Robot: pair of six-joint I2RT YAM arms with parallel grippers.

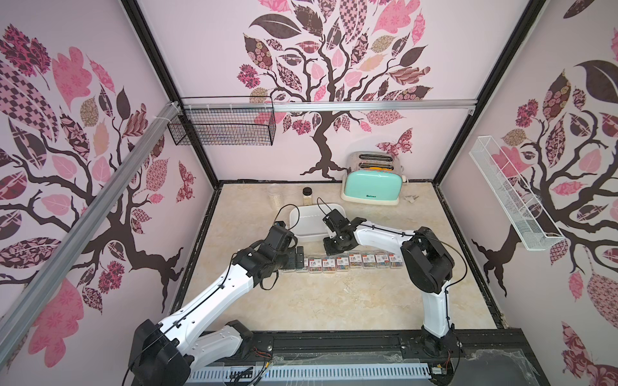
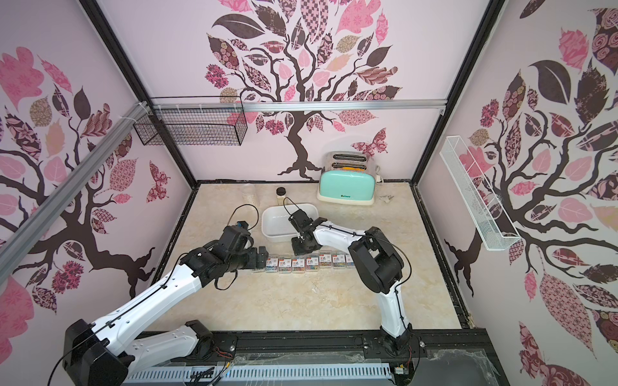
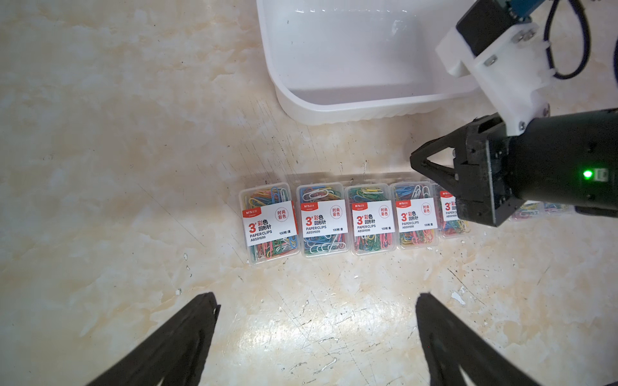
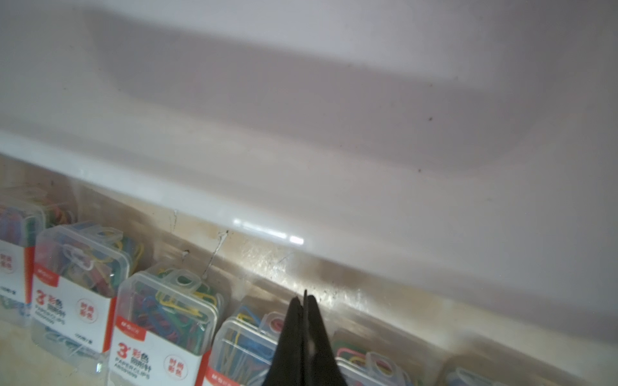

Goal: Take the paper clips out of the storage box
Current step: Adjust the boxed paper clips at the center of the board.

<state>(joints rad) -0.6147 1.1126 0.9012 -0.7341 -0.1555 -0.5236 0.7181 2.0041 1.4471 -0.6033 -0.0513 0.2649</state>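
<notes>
- Marble-look table [image 1: 317,300], pink tree walls; toaster [image 1: 373,183] and jars [image 1: 307,195] sit behind box [image 1: 307,238].
- Cases [image 1: 347,261] lie outside it in a side-by-side row along its near wall, labels up, long sides pointing at box.
- Right gripper [image 4: 303,300] is pinched together above the row; its arm hides some cases.
- Left gripper [image 3: 317,297] is spread wide at row's left end; bare table nearer the robot.

A: What do the labels on the paper clips [image 3: 269,223] say?
B: "M&G", "3", "彩色回形针", "PAPER CLIPS", "ABS91699", "100枚/盒"; round mark "时尚彩色".
A: And the toaster [image 1: 373,187]?
B: A front wordmark, too small to read.
</notes>
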